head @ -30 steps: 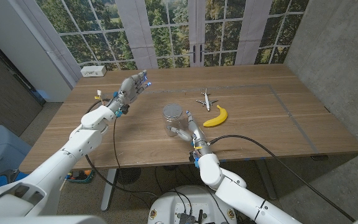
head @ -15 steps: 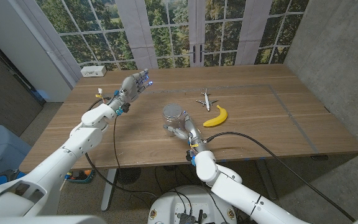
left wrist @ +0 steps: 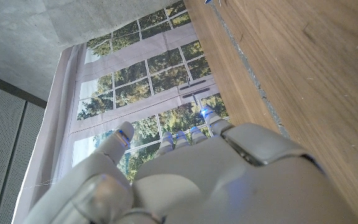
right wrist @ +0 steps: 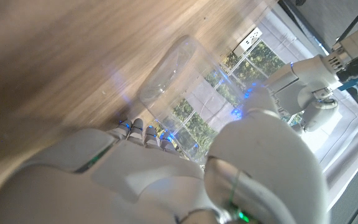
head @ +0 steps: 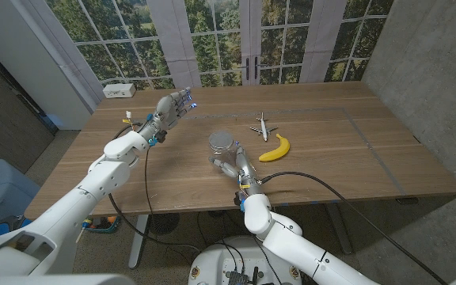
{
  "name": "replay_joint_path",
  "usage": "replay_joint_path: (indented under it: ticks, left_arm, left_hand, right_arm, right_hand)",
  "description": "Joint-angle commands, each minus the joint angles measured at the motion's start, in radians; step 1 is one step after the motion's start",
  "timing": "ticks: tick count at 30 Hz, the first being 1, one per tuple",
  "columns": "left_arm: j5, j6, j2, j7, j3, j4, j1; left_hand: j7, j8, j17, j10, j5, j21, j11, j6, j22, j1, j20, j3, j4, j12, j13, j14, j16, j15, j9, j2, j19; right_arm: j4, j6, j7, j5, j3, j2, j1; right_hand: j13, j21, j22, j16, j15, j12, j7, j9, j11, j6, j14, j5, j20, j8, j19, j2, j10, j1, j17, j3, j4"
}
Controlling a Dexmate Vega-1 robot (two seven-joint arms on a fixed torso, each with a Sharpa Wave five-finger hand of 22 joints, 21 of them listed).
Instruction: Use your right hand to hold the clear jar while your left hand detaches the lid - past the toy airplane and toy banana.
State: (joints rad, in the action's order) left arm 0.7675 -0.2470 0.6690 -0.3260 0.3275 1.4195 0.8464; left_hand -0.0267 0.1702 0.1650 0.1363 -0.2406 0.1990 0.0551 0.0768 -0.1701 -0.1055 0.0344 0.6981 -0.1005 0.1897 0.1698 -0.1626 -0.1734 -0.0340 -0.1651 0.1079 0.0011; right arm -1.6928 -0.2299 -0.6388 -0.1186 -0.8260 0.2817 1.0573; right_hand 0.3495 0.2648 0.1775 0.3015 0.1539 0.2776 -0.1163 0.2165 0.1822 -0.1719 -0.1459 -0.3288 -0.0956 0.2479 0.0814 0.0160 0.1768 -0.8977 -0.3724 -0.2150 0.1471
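Note:
The clear jar stands upright near the table's middle with its lid on top. My right hand is open around the jar's lower part from the near side. In the right wrist view the jar sits between the fingers and the thumb. My left hand hovers above the far-left table, fingers straight and apart, holding nothing, well away from the jar. The toy airplane and the toy banana lie to the right of the jar.
A white box sits at the table's far-left corner. Windows stand behind the table. A black cable runs across the front edge by my right arm.
My right hand has shifted slightly and stays open around the jar's base. My left hand has drifted slightly toward the far right and stays raised.

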Motion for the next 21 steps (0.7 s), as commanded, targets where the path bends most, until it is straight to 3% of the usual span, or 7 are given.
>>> replay_joint_path:
  ticks: [1,3,8,12,16,18,21]
  left_arm:
    - [0.020,0.003,0.016,-0.005,-0.015,0.041,0.033]
    - [0.024,0.001,0.016,-0.003,-0.019,0.044,0.038]
    - [0.024,-0.001,0.016,0.003,-0.022,0.049,0.042]
    - [0.021,-0.002,0.015,0.009,-0.023,0.051,0.040]
    - [0.028,0.000,0.010,0.004,-0.023,0.045,0.033]
    - [0.027,0.002,0.010,0.001,-0.022,0.043,0.029]
    - [0.029,0.005,0.010,-0.002,-0.022,0.038,0.023]
  left_hand:
    - [0.006,0.005,0.003,0.005,-0.005,-0.003,-0.008,0.005,-0.002,0.010,0.088,0.006,-0.003,-0.003,0.005,-0.008,-0.002,-0.037,-0.005,0.074,0.007]
    - [0.008,0.006,0.003,0.005,-0.005,-0.002,-0.007,0.005,-0.002,0.010,0.086,0.006,-0.002,-0.003,0.005,-0.007,-0.003,-0.037,-0.005,0.073,0.009]
    - [0.013,0.006,0.003,0.004,-0.005,-0.001,-0.007,0.004,-0.002,0.011,0.082,0.006,-0.001,-0.002,0.005,-0.003,-0.004,-0.032,-0.005,0.071,0.013]
    - [0.015,0.008,0.002,0.000,-0.006,0.000,-0.008,0.001,-0.002,0.011,0.081,0.006,0.000,0.000,0.005,0.002,-0.005,-0.031,-0.006,0.070,0.019]
    - [0.017,0.007,0.002,0.003,-0.006,-0.002,-0.007,0.003,-0.002,0.011,0.084,0.006,0.001,-0.001,0.005,0.000,-0.004,-0.029,-0.006,0.070,0.014]
    - [0.018,0.008,0.002,0.001,-0.006,-0.002,-0.007,0.003,-0.002,0.011,0.084,0.006,0.002,-0.001,0.005,0.001,-0.003,-0.029,-0.006,0.071,0.014]
    - [0.020,0.008,0.002,0.002,-0.006,-0.002,-0.008,0.003,-0.002,0.012,0.084,0.006,0.002,-0.001,0.005,0.002,-0.004,-0.029,-0.006,0.071,0.014]
  right_arm:
    - [0.082,0.057,-0.133,-0.058,-0.008,-0.040,0.000]
    - [0.089,0.053,-0.145,-0.054,0.000,-0.048,0.001]
    - [0.112,0.096,-0.154,-0.056,0.000,-0.048,-0.008]
    - [0.122,0.113,-0.147,-0.067,-0.007,-0.047,-0.020]
    - [0.114,0.068,-0.133,-0.084,-0.018,-0.052,-0.032]
    - [0.110,0.047,-0.115,-0.078,-0.020,-0.054,-0.038]
    - [0.116,0.003,-0.120,-0.094,-0.032,-0.070,-0.050]
  right_hand:
    - [0.010,0.042,0.001,0.012,-0.010,0.005,-0.035,0.001,-0.011,-0.051,0.030,0.032,-0.023,0.005,-0.195,-0.014,0.002,-0.054,0.000,-0.025,0.017]
    - [0.010,0.046,0.001,0.011,-0.008,0.001,-0.033,0.001,-0.001,-0.056,0.032,0.039,-0.021,0.002,-0.215,-0.013,0.011,-0.062,0.001,-0.027,0.019]
    - [0.009,0.024,-0.001,-0.002,0.014,-0.009,-0.037,0.000,0.019,-0.069,0.012,0.061,-0.061,-0.008,-0.187,0.003,0.026,-0.050,0.003,-0.018,0.010]
    - [0.009,-0.001,0.000,-0.005,0.013,-0.009,-0.038,0.000,0.014,-0.065,0.012,0.066,-0.103,-0.011,-0.155,0.034,0.015,0.007,0.001,0.013,-0.013]
    - [0.009,-0.045,0.002,-0.015,0.018,-0.017,-0.031,-0.002,0.015,-0.076,-0.008,0.047,-0.116,-0.023,-0.080,0.071,0.023,0.071,-0.005,0.063,-0.041]
    - [0.009,-0.069,0.003,-0.030,0.023,-0.035,-0.038,-0.002,0.019,-0.126,-0.047,0.035,-0.116,-0.043,-0.024,0.069,0.063,0.090,-0.010,0.079,-0.053]
    - [0.011,-0.080,0.003,-0.042,0.020,-0.044,-0.037,-0.001,0.012,-0.152,-0.078,0.025,-0.117,-0.049,0.019,0.070,0.084,0.099,-0.016,0.094,-0.059]
